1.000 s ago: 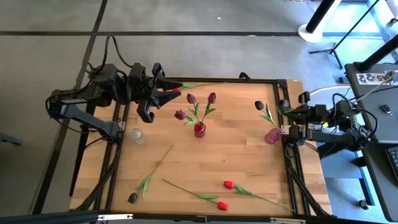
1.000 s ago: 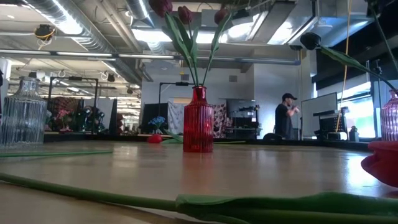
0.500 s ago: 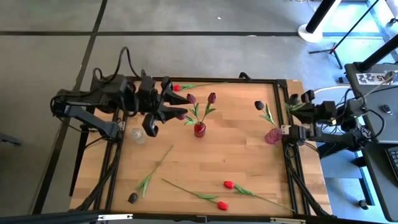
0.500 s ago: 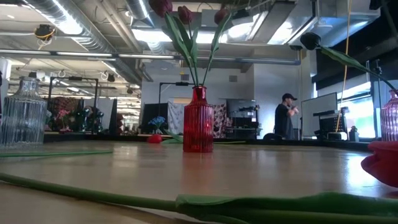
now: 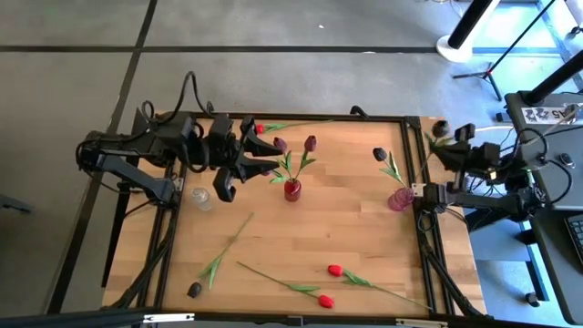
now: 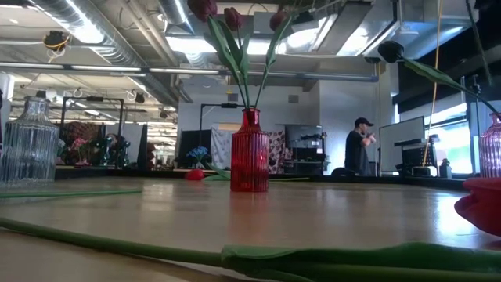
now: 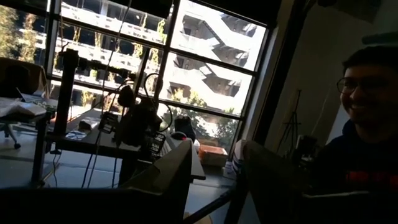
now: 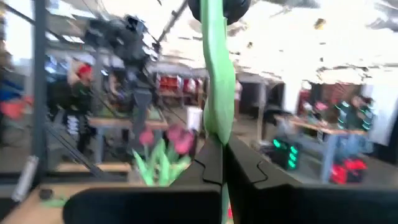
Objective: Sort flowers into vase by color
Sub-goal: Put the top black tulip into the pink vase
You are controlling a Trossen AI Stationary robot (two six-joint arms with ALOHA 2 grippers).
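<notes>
My right gripper (image 5: 453,137) hangs by the table's far right corner, shut on a near-black flower (image 5: 441,128) with a green stem (image 8: 217,74). My left gripper (image 5: 269,157) is open in the air at the far left, beside the maroon flowers (image 5: 281,144) that stand in the red vase (image 5: 291,189). A pink vase (image 5: 398,199) holds one near-black flower (image 5: 379,155). The clear glass vase (image 5: 201,199) shows no flower. On the wood lie a red flower (image 5: 259,128) at the far edge, two red flowers (image 5: 325,301) (image 5: 334,271) and a near-black one (image 5: 194,290) near the front. My right gripper pinches the flower's green stem (image 8: 219,134) between its two shut fingers. The fingers lie about level, tipped a little up, and point toward the table's left. The stem rises from the fingers with the dark head (image 8: 217,7) on top, clear of the table.
In the low view a long stem (image 6: 235,254) lies across the foreground, with the red vase (image 6: 249,160) behind it and the glass vase (image 6: 30,149) at the left. A person (image 7: 367,124) is close beyond the table; another person (image 6: 362,145) stands far off in the room.
My left gripper has gone toward the table's right, closer to the maroon flowers in the red vase, staying open. My right gripper has tipped upward with the near-black flower, whose dark head now shows beside it at the far right corner.
</notes>
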